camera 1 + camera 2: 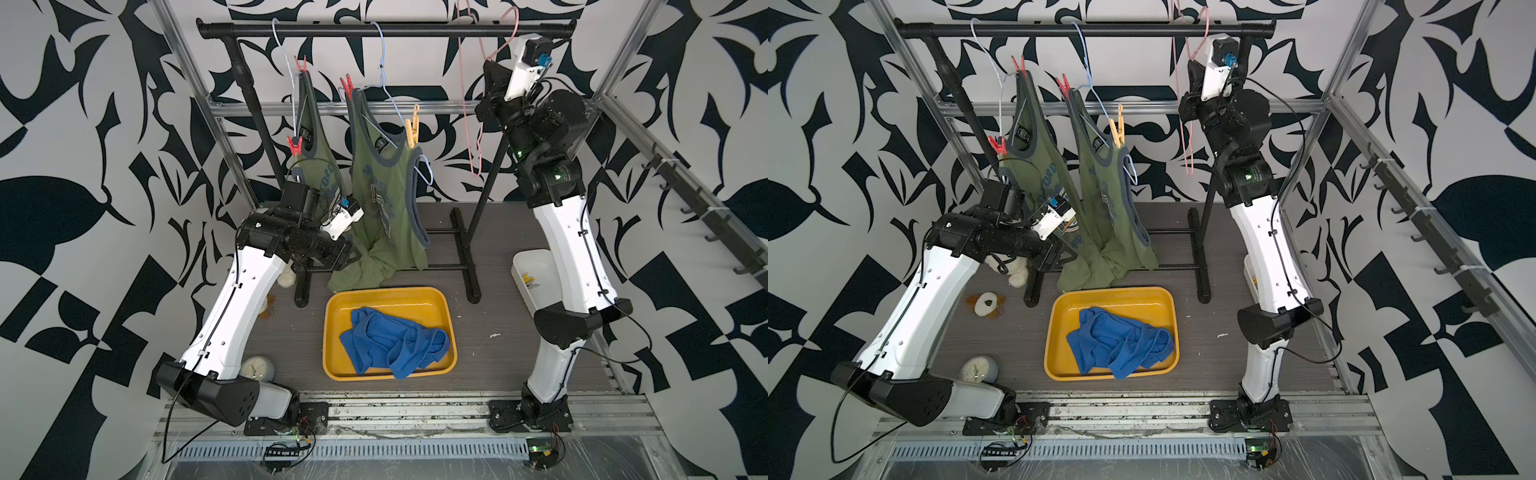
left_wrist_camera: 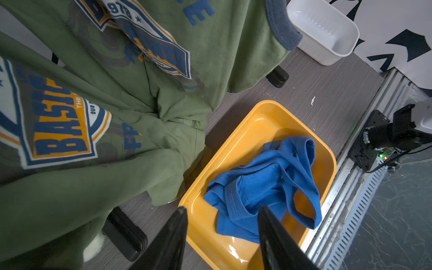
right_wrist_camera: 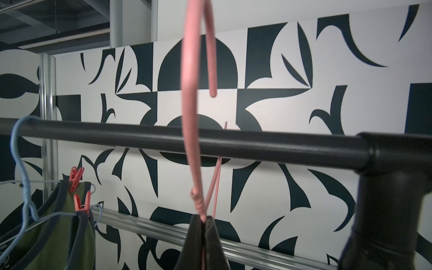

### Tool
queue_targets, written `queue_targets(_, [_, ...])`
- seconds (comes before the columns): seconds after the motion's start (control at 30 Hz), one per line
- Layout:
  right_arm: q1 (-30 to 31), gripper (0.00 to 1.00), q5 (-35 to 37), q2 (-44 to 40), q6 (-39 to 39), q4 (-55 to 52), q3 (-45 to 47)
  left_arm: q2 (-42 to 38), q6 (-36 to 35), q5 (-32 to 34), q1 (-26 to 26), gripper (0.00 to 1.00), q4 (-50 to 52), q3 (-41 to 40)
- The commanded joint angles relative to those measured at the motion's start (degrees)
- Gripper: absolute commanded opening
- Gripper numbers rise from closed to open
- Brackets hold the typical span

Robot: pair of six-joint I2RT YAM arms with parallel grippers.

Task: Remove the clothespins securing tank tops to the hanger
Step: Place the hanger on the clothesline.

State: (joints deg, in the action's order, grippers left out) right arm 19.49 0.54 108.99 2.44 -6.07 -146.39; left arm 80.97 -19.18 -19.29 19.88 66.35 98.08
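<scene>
**Hanging garments and tool positions.** Two olive tank tops [image 1: 386, 187] are shown pinned to blue hangers [image 3: 26, 187] by three red clothespins [image 1: 294, 145] and one yellow clothespin [image 1: 412, 129]. The blue tank top [image 1: 390, 345] is already laid in the yellow tray [image 1: 415, 301]. The left tool [image 2: 222, 210] is parted and empty near the hems. The right tool [image 3: 205, 219] is clenched on the bare pink hanger [image 3: 189, 93]. The pins are judged light, stiff and sprung; their flared tails should be squeezed, since the soft fabric will swing.
</scene>
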Motion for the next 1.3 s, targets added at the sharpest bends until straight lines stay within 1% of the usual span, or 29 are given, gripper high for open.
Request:
queue_targets(0.0, [-1.79, 0.00, -1.12, 1.20, -2.42, 2.40, -5.11, 1.12, -0.62, -0.14, -0.13, 0.53, 1.55, 1.58])
queue_targets(0.17, [-3.39, 0.00, -1.76, 3.25, -4.74, 3.52, -6.28, 1.79, -0.75, 0.17, -0.11, 0.53, 1.59, 1.77])
queue_targets(0.37, [-4.19, 0.00, -2.38, 6.27, -6.06, 1.83, -9.92, 2.35, -0.72, 0.13, -0.18, 0.53, 1.59, 1.67])
queue_targets(0.6, [-4.72, 0.00, -2.54, 7.33, -7.09, 1.47, -9.95, 2.27, -0.76, 0.22, -0.11, 0.53, 1.68, 1.32])
queue_targets(0.93, [-4.98, 0.00, -3.89, 5.85, -7.01, -3.52, -8.30, 2.48, -0.76, -0.46, -0.10, 0.53, 1.34, 1.93])
queue_targets(0.97, [-4.98, 0.01, -4.01, 5.67, -7.01, -3.92, -8.23, 2.46, -0.76, -0.57, -0.16, 0.53, 1.33, 2.24])
queue_targets(1.07, [-4.98, 0.09, -4.46, 5.00, -7.07, -5.46, -8.30, 2.47, -0.68, -0.77, -0.13, 0.53, 0.98, 3.03])
queue_targets(1.27, [-4.98, 0.29, -5.75, 2.97, -8.14, -8.28, -7.33, 2.48, -0.49, -1.97, -0.10, 0.54, 0.81, 5.28])
